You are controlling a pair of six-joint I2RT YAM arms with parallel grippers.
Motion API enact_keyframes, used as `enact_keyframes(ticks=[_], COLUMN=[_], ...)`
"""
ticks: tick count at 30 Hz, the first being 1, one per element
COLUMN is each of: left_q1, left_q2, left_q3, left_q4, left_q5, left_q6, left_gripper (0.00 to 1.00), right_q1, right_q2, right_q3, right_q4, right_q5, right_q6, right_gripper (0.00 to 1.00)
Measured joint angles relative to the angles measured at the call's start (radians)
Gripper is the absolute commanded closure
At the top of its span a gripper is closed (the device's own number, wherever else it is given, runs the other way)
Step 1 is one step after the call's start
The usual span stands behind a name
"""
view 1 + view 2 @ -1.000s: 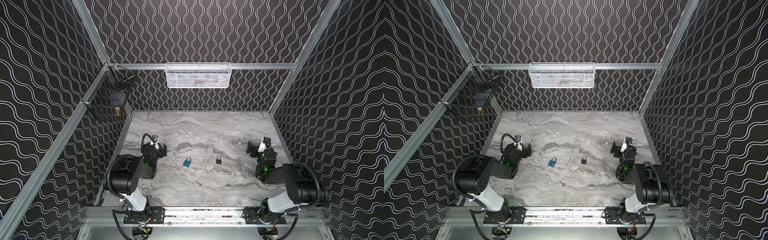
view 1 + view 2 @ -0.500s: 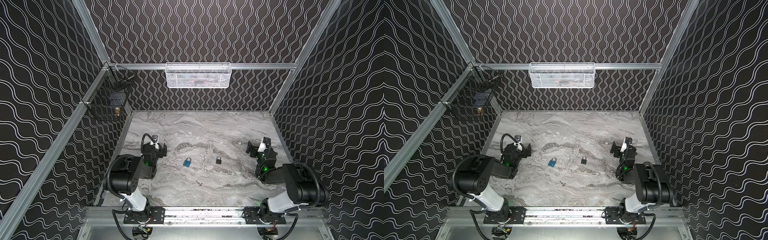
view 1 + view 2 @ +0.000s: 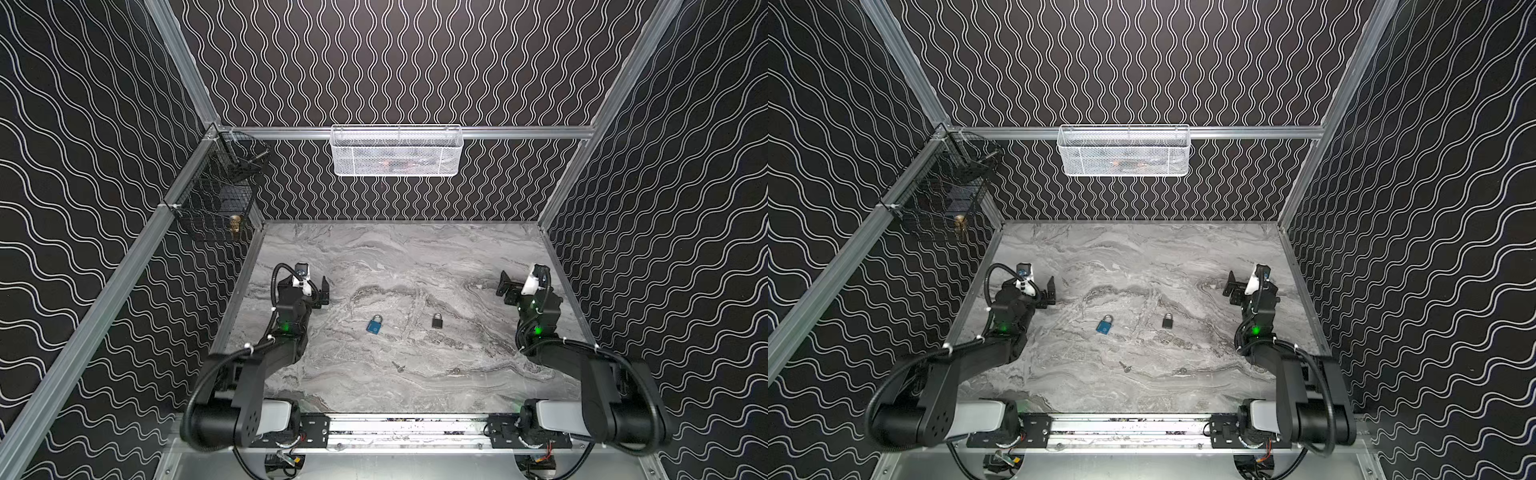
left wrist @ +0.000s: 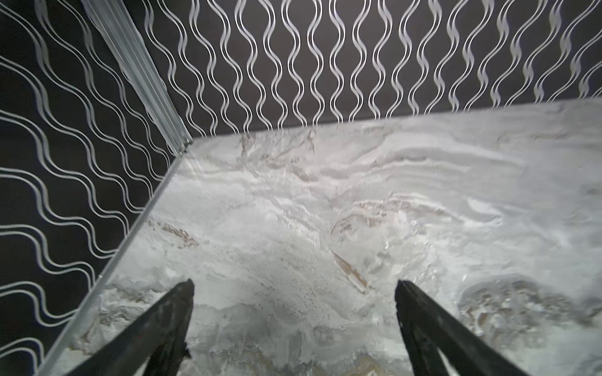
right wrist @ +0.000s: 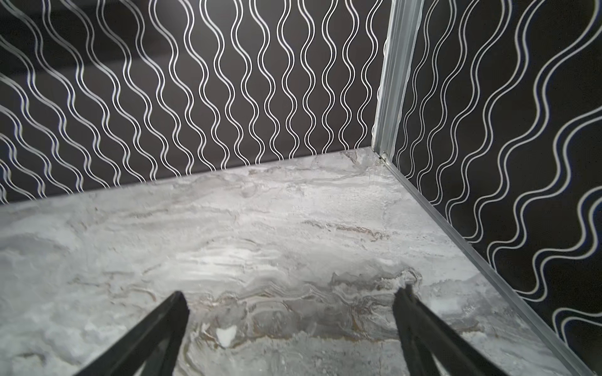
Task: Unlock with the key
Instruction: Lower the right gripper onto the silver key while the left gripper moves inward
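Mid-table in both top views lie a blue padlock and, to its right, a smaller black padlock. Two small metal keys rest nearer the front edge, one below the blue padlock and one below the black one. My left gripper is raised at the table's left side, open and empty. At the right side my right gripper is also open and empty. Both wrist views show only bare marble between the fingers; locks and keys are outside them.
A white mesh basket hangs on the back wall. A black wire basket holding a brass item hangs on the left wall. Patterned walls enclose the marble table; the arms' base rail runs along the front.
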Motion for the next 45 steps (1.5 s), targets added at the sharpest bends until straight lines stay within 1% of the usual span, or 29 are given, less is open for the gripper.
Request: enact_keyframes(ticks=[2, 5, 7, 8, 10, 13, 16, 19, 21, 24, 28, 30, 33, 37, 43, 45], left_q1=[0.000, 0.001, 0.003, 0.004, 0.006, 0.009, 0.021, 0.048, 0.060, 0.061, 0.049, 0.019, -0.053, -0.185, -0.362, -0.413], left_q2=[-0.086, -0.170, -0.205, -0.216, -0.227, -0.227, -0.208, -0.186, -0.192, -0.245, -0.288, -0.293, -0.293, -0.302, -0.330, -0.341], left_q3=[0.000, 0.027, 0.053, 0.066, 0.091, 0.119, 0.126, 0.151, 0.155, 0.128, 0.116, 0.123, 0.139, 0.149, 0.140, 0.134], left_q4=[-0.049, -0.153, -0.233, -0.270, -0.339, -0.420, -0.480, -0.538, -0.565, -0.577, -0.609, -0.635, -0.680, -0.742, -0.792, -0.800], left_q5=[0.004, -0.003, -0.017, -0.019, -0.010, -0.001, 0.032, 0.089, 0.122, 0.183, 0.251, 0.277, 0.296, 0.298, 0.288, 0.283], left_q6=[-0.042, -0.143, -0.215, -0.245, -0.307, -0.419, -0.512, -0.589, -0.619, -0.648, -0.679, -0.693, -0.698, -0.698, -0.722, -0.726], left_gripper=[0.01, 0.01, 0.01, 0.01, 0.01, 0.01, 0.01, 0.01, 0.01, 0.01, 0.01, 0.01, 0.01, 0.01, 0.01, 0.01], right_q1=[-0.001, -0.001, -0.001, -0.001, -0.001, -0.003, -0.004, -0.005, -0.005, 0.003, 0.044, 0.078, 0.165, 0.295, 0.449, 0.509], right_q2=[-0.069, -0.165, -0.220, -0.255, -0.310, -0.357, -0.361, -0.330, -0.305, -0.264, -0.204, -0.182, -0.160, -0.131, -0.100, -0.095], right_q3=[0.008, -0.048, -0.072, -0.072, -0.062, -0.061, -0.071, 0.013, 0.073, 0.134, 0.213, 0.245, 0.291, 0.367, 0.400, 0.404], right_q4=[-0.060, -0.074, -0.111, -0.147, -0.204, -0.245, -0.299, -0.449, -0.513, -0.623, -0.783, -0.850, -0.961, -1.096, -1.275, -1.322], right_q5=[-0.008, -0.046, -0.051, -0.043, -0.042, -0.105, -0.128, -0.148, -0.172, -0.222, -0.256, -0.263, -0.262, -0.214, -0.161, -0.137], right_q6=[0.034, 0.111, 0.188, 0.245, 0.322, 0.377, 0.459, 0.506, 0.509, 0.509, 0.497, 0.491, 0.472, 0.453, 0.475, 0.493], right_gripper=[0.01, 0.01, 0.01, 0.01, 0.01, 0.01, 0.01, 0.01, 0.01, 0.01, 0.01, 0.01, 0.01, 0.01, 0.03, 0.05])
